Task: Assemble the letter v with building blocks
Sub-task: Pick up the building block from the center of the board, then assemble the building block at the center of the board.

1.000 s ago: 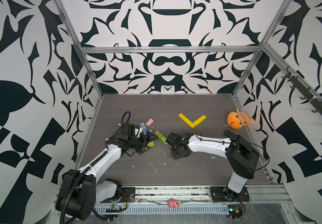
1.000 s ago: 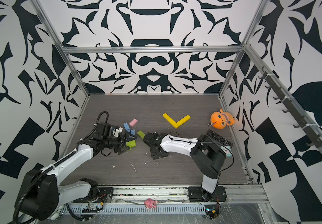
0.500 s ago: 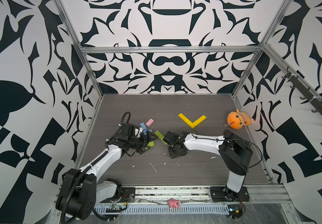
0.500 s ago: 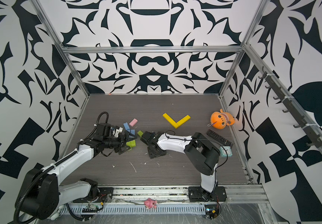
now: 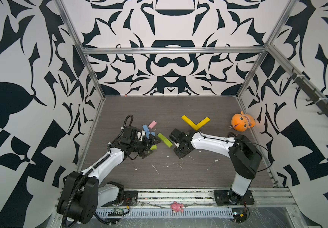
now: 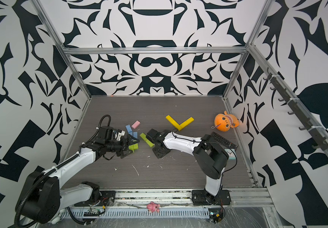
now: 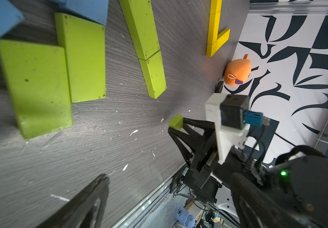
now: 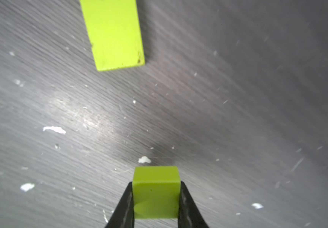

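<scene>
right tool [image 8: 156, 184] now clamped on lime block [image 8: 156, 199]

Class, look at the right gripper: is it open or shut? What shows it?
Shut: the right gripper clamps a small lime green block between its fingers.

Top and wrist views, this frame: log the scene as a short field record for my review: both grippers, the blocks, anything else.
left gripper: open, empty, at two flat lime blocks
right gripper: fingers shut on a small lime block
yellow V: flat on table, two arms meeting at the tip
lime row: two blocks end to end, between the grippers
loose blocks: light blue blocks and pink block near left gripper
other: orange plush by the side wall
</scene>
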Controlling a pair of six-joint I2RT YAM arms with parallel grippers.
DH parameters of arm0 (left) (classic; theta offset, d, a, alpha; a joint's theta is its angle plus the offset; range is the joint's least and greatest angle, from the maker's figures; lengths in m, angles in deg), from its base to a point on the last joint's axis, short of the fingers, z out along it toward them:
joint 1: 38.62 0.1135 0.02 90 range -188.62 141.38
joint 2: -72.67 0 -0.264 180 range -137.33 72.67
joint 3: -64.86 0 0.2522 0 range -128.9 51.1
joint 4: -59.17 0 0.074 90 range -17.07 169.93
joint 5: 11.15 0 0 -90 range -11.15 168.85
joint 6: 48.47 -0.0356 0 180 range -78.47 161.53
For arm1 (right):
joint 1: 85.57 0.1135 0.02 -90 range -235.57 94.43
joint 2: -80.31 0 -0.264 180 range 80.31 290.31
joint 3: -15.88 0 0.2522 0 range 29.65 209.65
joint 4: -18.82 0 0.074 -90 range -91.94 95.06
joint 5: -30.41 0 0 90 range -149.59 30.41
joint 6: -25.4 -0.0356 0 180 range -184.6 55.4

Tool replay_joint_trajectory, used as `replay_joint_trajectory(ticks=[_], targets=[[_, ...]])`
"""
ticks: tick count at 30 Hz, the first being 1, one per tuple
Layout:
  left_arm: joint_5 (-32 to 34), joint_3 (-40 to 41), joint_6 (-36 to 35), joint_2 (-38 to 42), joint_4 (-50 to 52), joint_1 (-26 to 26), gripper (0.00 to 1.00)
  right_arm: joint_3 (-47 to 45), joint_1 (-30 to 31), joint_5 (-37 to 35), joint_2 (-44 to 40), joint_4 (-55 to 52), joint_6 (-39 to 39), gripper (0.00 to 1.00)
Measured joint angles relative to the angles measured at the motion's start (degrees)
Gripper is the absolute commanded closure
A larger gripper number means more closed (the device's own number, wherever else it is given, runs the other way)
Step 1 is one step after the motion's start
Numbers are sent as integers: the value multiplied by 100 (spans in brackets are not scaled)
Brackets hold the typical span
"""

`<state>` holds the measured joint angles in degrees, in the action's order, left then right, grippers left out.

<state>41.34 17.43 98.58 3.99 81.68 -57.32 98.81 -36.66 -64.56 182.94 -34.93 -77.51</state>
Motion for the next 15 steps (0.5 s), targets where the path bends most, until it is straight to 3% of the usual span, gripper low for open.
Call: replay_joint_trajectory(ticks=[7,15], targets=[[-4,109,15,7,-42,85,1,520,-428,575,315,85,1016,71],[-9,284,-2,98,0,275,1,588,-378,1027,629,151,1248,67]])
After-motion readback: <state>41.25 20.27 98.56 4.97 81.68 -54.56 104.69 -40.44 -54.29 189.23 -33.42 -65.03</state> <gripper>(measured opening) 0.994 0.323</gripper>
